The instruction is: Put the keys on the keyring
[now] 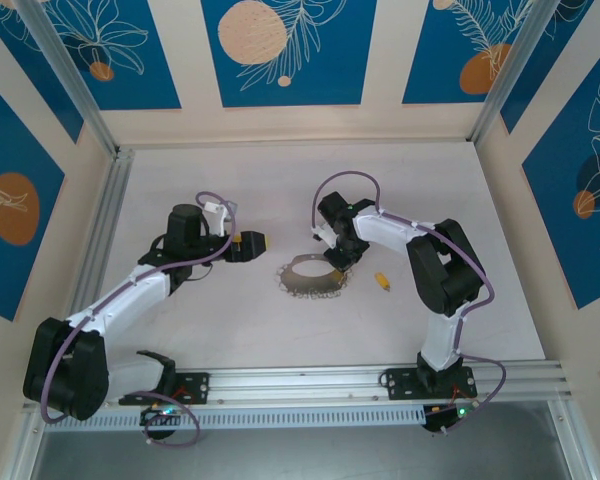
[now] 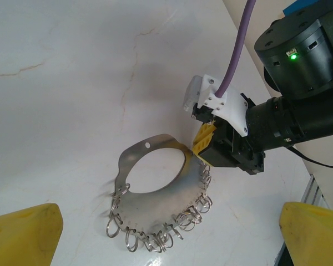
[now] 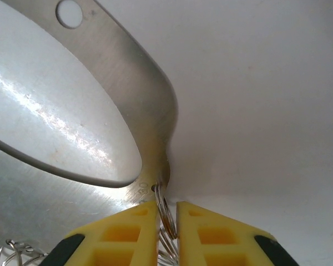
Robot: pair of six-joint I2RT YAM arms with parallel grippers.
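Note:
The keyring (image 1: pixel 310 287) is a flat grey metal hoop lying mid-table, its near edge fringed with small silvery wire rings (image 2: pixel 155 239). A tiny yellow-orange key (image 1: pixel 381 282) lies on the table to its right, apart from it. My right gripper (image 1: pixel 335 262) is down at the hoop's right edge. Its yellow fingers (image 3: pixel 130 233) are closed to a narrow slot on one silvery ring (image 3: pixel 165 213) that hangs from a hole in the hoop's band (image 3: pixel 139 83). My left gripper (image 1: pixel 258 243) hovers left of the hoop, open and holding nothing, fingertips (image 2: pixel 22 233) wide apart.
The right arm's wrist and purple cable (image 2: pixel 233 66) stand over the hoop's far right side. Aluminium rails (image 1: pixel 100 230) border the white table on the left and along the near edge. Patterned walls enclose the back and sides.

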